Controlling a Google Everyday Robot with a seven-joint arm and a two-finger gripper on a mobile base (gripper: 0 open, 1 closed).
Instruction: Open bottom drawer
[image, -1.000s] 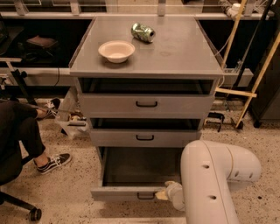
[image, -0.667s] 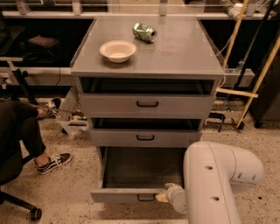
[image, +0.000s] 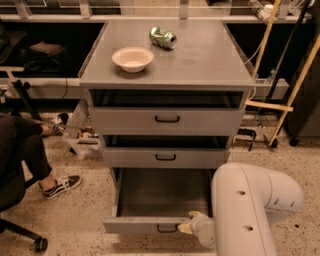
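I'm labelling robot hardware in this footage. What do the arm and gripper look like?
The arm is a thick, smooth, off-white casing with rounded tubular segments and a bulbous elbow; two small dark round holes mark its side. No cables show. The gripper, at the front edge of the bottom drawer, is smaller, pale cream with a yellowish tip.

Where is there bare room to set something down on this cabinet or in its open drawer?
The cabinet top is bare right of the bowl and can, and along its front edge. The bottom drawer floor shows bare; its front right corner is crowded by the gripper beside the handle.
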